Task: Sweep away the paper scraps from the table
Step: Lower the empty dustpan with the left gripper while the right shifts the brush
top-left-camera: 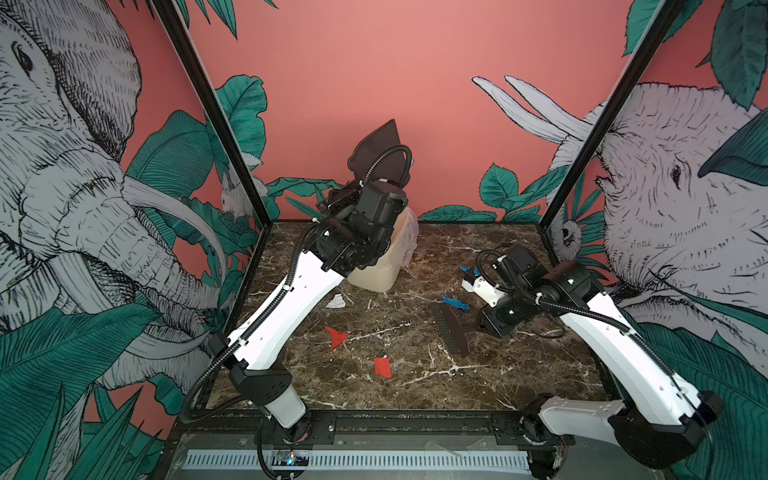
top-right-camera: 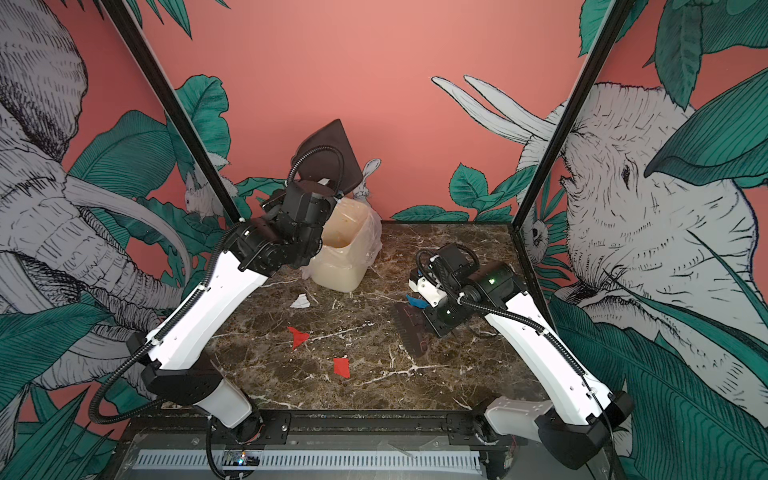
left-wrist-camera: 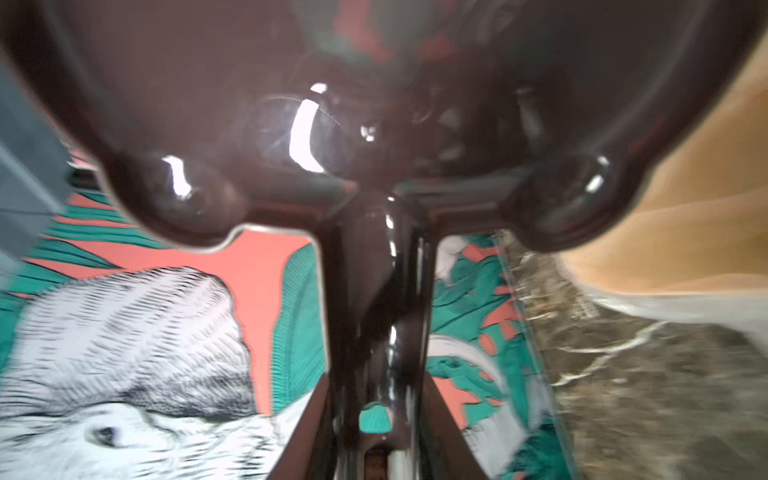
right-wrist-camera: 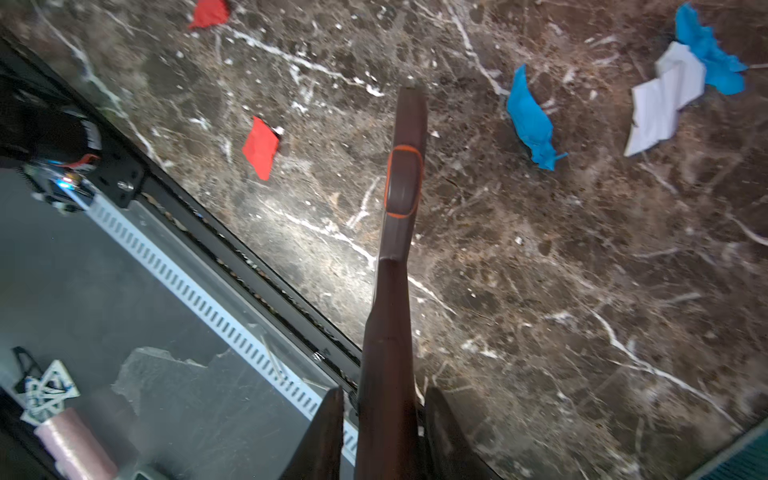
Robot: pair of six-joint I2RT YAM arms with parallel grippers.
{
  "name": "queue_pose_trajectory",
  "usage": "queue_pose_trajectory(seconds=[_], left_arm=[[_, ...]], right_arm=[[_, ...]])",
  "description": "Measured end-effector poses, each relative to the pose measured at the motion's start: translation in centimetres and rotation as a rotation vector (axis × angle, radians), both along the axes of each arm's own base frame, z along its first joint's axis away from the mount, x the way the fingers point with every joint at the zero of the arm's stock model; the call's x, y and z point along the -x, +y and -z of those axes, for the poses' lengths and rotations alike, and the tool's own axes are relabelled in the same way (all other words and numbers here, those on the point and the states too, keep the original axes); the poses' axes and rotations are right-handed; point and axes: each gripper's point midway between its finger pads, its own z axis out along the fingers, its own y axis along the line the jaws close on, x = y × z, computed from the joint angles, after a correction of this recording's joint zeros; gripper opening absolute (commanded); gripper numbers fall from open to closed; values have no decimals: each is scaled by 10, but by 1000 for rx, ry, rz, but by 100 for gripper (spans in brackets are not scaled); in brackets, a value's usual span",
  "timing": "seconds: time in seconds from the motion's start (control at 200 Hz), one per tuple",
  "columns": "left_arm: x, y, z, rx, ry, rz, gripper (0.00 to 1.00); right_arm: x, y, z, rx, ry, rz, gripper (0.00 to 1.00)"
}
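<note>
On the marble table [top-left-camera: 498,374] lie paper scraps: two red [top-left-camera: 336,336] [top-left-camera: 382,368], two white [top-left-camera: 336,302] and two blue [top-left-camera: 455,302] [top-left-camera: 469,271]. The right wrist view shows red [right-wrist-camera: 261,147], blue [right-wrist-camera: 532,120] and white [right-wrist-camera: 665,99] scraps. My left gripper [left-wrist-camera: 374,390] is shut on the handle of a dark brown dustpan [top-left-camera: 378,149], raised and tilted over the bin at the back. My right gripper [right-wrist-camera: 386,392] is shut on the handle of a brown brush [top-left-camera: 451,328], which rests low on the table just in front of a blue scrap.
A translucent beige bin [top-right-camera: 340,257] lined with a plastic bag stands at the back left, partly behind my left arm. A black frame rail [top-left-camera: 395,415] edges the table's front. Black posts and patterned wall panels close in both sides.
</note>
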Motion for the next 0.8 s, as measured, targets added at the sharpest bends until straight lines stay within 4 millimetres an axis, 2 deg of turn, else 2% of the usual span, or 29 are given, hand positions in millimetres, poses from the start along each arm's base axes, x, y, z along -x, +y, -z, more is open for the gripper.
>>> queue_pose_trajectory(seconds=[0.06,0.12,0.265,0.34,0.415,0.555,0.795], left_arm=[[8,3,2,105,6,15,0],[20,8,12,209,36,26,0],[45,16,58,356,159,34,0],[57,17,82,409,224,31,0],[66,20,96,452,262,21,0],[79,23,108,527,296,13,0],[89,18,130,549,358,7,0]], right_arm=[[5,11,6,-47,37,-5,0],[11,24,13,-92,78,-15,0],[28,60,27,-184,161,-66,0],[32,78,26,-231,184,-84,0],[33,95,25,-282,201,-94,0],[29,118,35,-335,256,-83,0],[19,143,56,-357,345,-26,0]])
